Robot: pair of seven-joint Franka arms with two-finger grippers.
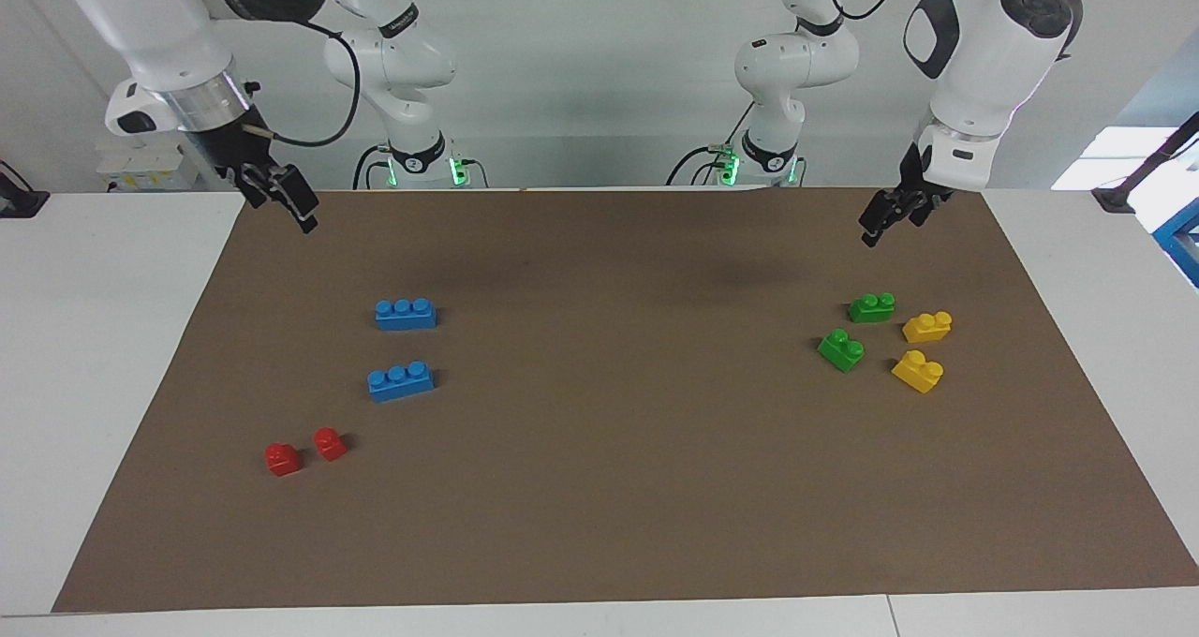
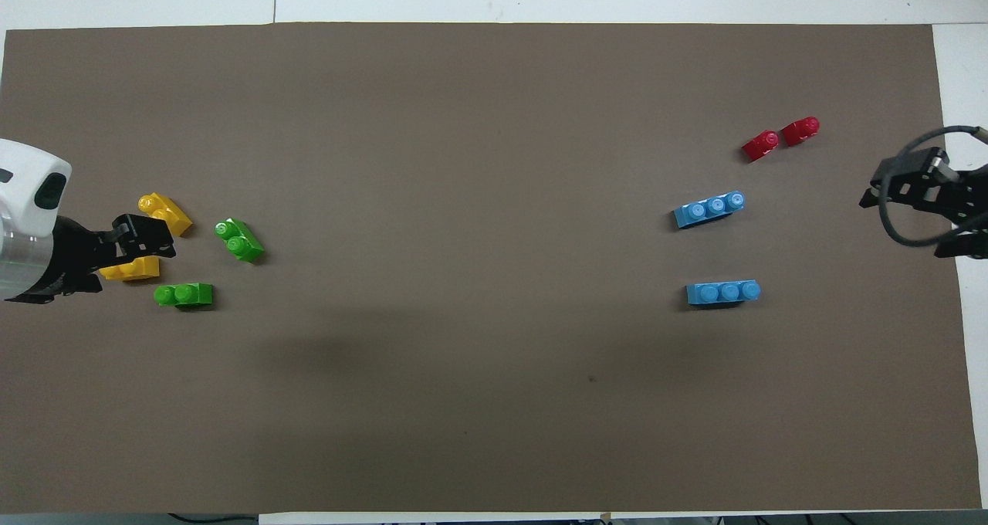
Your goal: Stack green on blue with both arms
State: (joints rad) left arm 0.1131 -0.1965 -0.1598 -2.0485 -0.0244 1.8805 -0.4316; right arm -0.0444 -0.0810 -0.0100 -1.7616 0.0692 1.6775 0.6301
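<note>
Hovering over the mat's robot-side edge near the green bricks, our left hand carries nothing; it is open. From above it overlaps the yellow bricks, but that is only height: the facing view shows it well clear of everything.

Our right hand hangs over the mat's corner at the right arm's end, also carrying nothing, likewise open.

Green: two bricks at the left arm's end of the counter. One green brick lies nearer the robots, the other green brick just farther out, the two apart. Yellow pair just beside them, toward the counter's end.

Blue: two long bricks toward the right arm's end. One blue brick nearer the robots, the other blue brick farther out, well apart from the greens. Two red bricks farther still.

Step in hand, as we judge it: approach, nothing grasped, nothing stacked.

Next move calls for the left hand to drop onto a green brick, squaring to its short sides and keeping off the yellow neighbours. Right hand should settle on a blue to steady or lift it. Studs must line up for the press.
</note>
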